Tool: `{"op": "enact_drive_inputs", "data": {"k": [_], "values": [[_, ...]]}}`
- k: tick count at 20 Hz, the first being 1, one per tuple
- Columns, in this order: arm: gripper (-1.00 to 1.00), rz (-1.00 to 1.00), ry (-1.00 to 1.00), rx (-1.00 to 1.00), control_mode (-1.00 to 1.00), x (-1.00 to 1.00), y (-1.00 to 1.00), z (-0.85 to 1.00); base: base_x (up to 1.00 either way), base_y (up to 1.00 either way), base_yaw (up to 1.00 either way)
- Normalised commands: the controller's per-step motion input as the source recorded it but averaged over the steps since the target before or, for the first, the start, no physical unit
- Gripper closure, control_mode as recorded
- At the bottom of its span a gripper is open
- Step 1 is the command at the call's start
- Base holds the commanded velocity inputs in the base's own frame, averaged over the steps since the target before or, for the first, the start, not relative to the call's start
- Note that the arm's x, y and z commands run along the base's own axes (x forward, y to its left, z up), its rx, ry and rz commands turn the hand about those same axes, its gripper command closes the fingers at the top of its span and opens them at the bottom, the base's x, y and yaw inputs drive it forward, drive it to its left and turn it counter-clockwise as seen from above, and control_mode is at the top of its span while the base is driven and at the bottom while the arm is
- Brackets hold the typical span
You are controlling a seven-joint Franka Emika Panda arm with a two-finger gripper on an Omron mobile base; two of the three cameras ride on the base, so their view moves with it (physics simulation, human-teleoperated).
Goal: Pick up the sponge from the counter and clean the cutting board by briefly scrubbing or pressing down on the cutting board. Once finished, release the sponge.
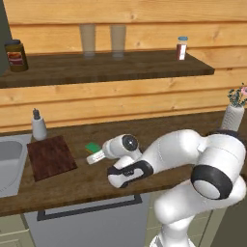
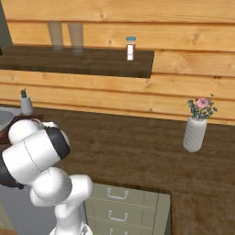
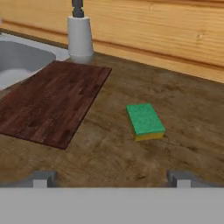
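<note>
The green-topped sponge (image 3: 145, 121) with its yellow layer lies flat on the brown wooden counter (image 3: 188, 109), right of the dark reddish cutting board (image 3: 52, 103). In the left base view the sponge (image 1: 92, 146) sits just right of the board (image 1: 50, 157). My gripper (image 1: 95, 157) hovers close over the counter on the near side of the sponge. In the hand view the gripper (image 3: 110, 180) is open, its fingertips (image 3: 40, 179) spread wide with nothing between them. The sponge lies ahead of them and slightly right.
A grey sink (image 1: 9, 164) borders the board on its left. A white soap dispenser (image 3: 80, 37) stands at the board's far corner against the wall. A vase with flowers (image 2: 195, 133) stands far right on the counter. A wall shelf (image 1: 111, 67) holds a jar, glasses and a bottle.
</note>
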Motion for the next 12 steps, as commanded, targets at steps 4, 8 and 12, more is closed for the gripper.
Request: {"op": "enact_drive_inputs", "data": {"k": [4,8,12], "values": [[-1.0,0.12,0.1,-0.04,-1.0,-0.62,-1.0,0.74,0.0,0.0,0.0],[-1.0,0.04,0.19,0.0,-1.0,-0.16,-1.0,0.97,0.0,0.0,0.0],[-1.0,0.04,0.21,-0.06,-1.0,-0.16,-0.98,0.86,0.0,0.0,0.0]]}}
